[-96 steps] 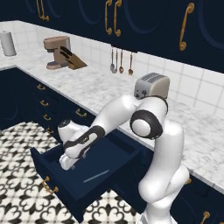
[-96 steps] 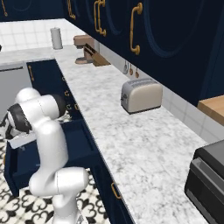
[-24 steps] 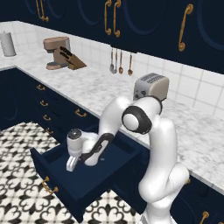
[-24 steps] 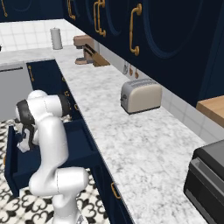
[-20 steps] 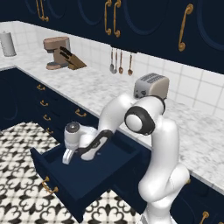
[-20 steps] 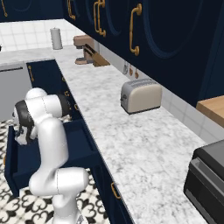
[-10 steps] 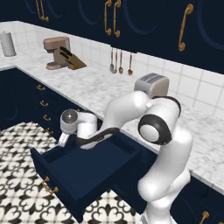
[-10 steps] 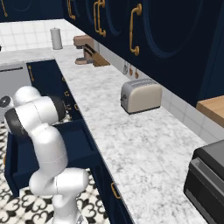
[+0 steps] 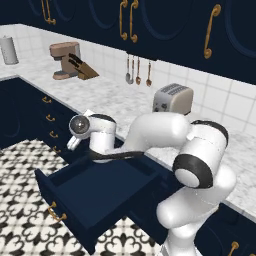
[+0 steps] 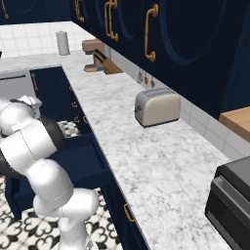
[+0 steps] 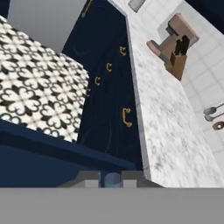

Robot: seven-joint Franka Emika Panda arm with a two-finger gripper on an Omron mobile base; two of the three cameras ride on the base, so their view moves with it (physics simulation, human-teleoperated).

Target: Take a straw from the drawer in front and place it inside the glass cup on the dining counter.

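Navy blue and pulled out toward the patterned floor, the wide drawer (image 9: 100,192) with a curved brass handle stands open at the near left of the left base view. Its dark inside is visible, and I cannot see the thin pale straw in it. Just above the far left corner of the drawer is the hand of the white arm, and the two-finger gripper (image 9: 75,142) points toward the left and a little down, near the front of the navy lower cabinets. It is too small there to tell how the jaws stand. In the hand view the two grey finger tips (image 11: 89,179) rise at the bottom edge with a small round pale-blue shape (image 11: 112,179) between them; I cannot tell what this shape is, so I cannot tell if the jaws pinch something.

More to the right, on the white-grey marble worktop (image 9: 107,97), stand a brown coffee machine (image 9: 62,59) with a wooden knife block (image 9: 82,70) beside it. Three metal utensils (image 9: 137,70) hang on the white tiled wall. A silver toaster (image 9: 173,99) stands further right. At the far right of the right base view a black oven-like appliance (image 10: 232,202) rests on the worktop.
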